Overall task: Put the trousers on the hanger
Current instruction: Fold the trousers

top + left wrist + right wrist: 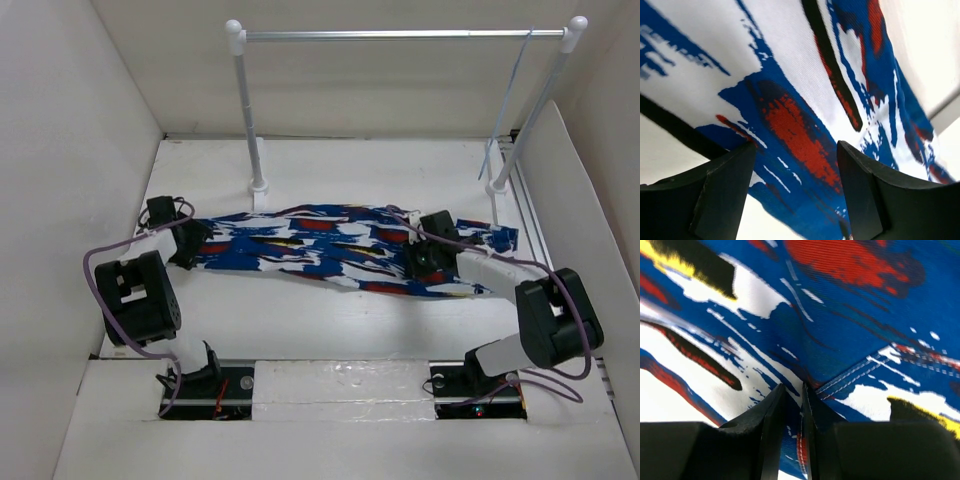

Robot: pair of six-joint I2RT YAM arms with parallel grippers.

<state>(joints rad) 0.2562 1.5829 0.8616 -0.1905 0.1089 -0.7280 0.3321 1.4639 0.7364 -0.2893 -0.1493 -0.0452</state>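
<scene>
Where right claw [793, 388] pinches, soft twill trousers [855, 325] pucker

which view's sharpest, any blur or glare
Top external: evenly lit and sharp, the blue, white and red printed cloth trousers cast little shadow. Left wrist: weave visible, the left gripper's black fingers soft, top right corner washed out. Right wrist: weave and stitching crisp.

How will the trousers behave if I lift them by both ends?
Probably floppy: the trousers lie flat and rumpled, and cloth puckers at the right gripper. Likely to sag mid-span if lifted by the ends. The woven surface looks grippy, not slippery.
</scene>
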